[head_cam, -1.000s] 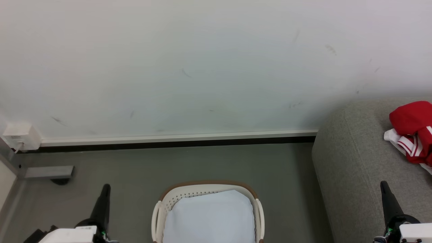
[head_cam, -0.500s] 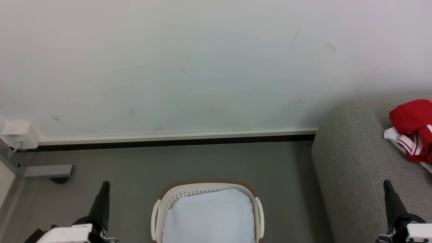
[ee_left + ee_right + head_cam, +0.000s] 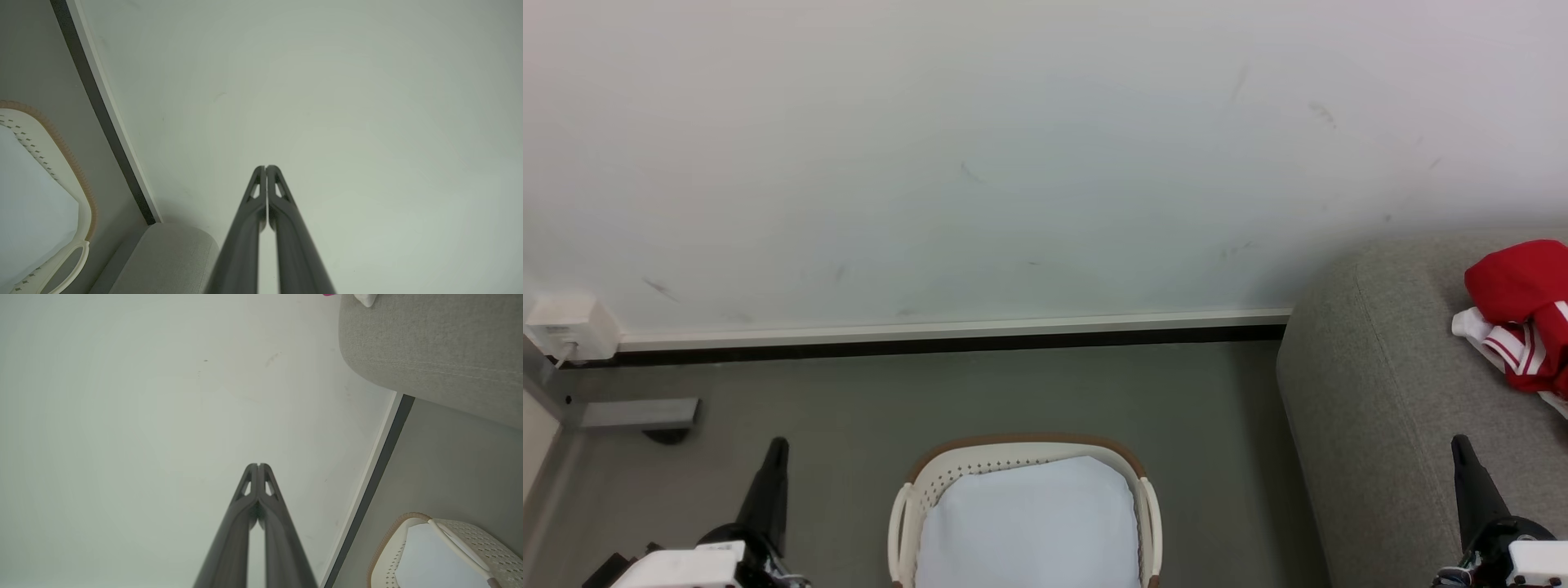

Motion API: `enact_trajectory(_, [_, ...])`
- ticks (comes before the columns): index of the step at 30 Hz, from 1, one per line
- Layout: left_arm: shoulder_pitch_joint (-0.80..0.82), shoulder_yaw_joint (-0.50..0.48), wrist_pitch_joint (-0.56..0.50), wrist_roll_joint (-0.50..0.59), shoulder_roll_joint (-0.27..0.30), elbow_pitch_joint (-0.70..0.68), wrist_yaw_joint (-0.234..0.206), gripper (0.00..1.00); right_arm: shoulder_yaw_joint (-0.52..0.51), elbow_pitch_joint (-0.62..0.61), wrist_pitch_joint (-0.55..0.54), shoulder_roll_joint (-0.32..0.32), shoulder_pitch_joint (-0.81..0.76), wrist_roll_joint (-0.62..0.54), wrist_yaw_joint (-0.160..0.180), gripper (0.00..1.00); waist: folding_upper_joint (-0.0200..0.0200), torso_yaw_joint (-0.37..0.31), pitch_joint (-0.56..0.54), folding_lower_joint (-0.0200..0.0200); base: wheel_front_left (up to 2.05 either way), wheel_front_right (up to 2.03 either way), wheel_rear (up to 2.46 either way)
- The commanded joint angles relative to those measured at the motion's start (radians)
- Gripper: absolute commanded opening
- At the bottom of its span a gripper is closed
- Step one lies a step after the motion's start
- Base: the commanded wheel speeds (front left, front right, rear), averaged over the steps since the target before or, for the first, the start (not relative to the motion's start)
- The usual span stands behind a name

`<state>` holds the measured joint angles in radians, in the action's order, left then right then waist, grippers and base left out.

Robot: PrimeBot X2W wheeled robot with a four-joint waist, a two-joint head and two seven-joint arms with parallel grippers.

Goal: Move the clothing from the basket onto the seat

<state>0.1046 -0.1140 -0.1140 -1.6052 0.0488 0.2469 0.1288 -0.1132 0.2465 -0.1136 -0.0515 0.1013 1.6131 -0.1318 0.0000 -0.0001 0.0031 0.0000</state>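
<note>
Right end effector (image 3: 1459, 445), closed and empty, is nearer the red clothing (image 3: 1515, 294), ahead-right of it on the sofa (image 3: 1380, 392); left end effector (image 3: 778, 445) likewise closed.

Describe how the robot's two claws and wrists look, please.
The left claw and right claw are alike: two long, dark grey fingers tapering to a narrow tip, with small triangular cut-outs near it. Behind each sits a black base and a white boxy wrist housing.
</note>
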Motion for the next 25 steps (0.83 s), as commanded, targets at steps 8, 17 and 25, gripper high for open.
enact_trajectory(8, [0.008,-0.002,-0.004,-0.014,0.002,-0.004,0.004,0.00,-0.004,-0.005,-0.003,0.000,0.012,0.000,0.002,0.00,0.0000,0.000,0.000,0.0000,0.00,0.00,0.00])
enact_trajectory(17, [0.008,-0.002,-0.004,-0.014,0.002,-0.004,0.004,0.00,-0.004,-0.005,-0.003,0.001,0.012,0.000,0.002,0.00,0.0000,0.000,0.000,0.0000,0.00,0.00,0.00])
enact_trajectory(25, [0.008,-0.002,-0.004,-0.014,0.002,-0.004,0.004,0.00,-0.005,-0.005,-0.003,0.001,0.012,0.000,0.002,0.00,0.0000,0.000,0.000,0.0000,0.00,0.00,0.00])
